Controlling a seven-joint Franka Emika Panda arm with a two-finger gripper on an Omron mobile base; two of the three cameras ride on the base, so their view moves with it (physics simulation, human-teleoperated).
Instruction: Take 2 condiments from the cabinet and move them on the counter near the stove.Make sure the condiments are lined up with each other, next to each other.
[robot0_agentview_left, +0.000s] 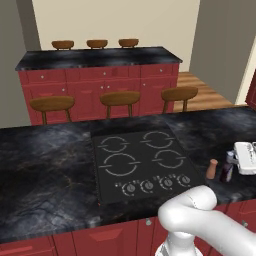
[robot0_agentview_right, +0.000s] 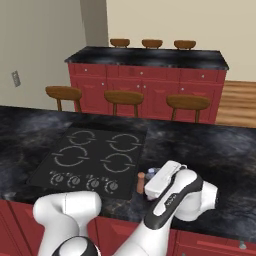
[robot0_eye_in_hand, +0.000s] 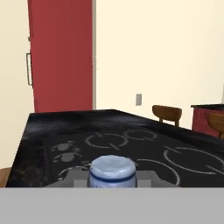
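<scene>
The dark purple bottle with rounded pale bluish cap stands on the marbled black worktop just beside the terracotta shaker, seemingly clamped between the fingers.

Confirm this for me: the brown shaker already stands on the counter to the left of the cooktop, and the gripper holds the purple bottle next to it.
Not quite. The left base view shows the brown shaker on the counter to the right of the cooktop, not the left. The rest holds: the gripper is shut on the purple bottle, right beside the shaker.
</scene>
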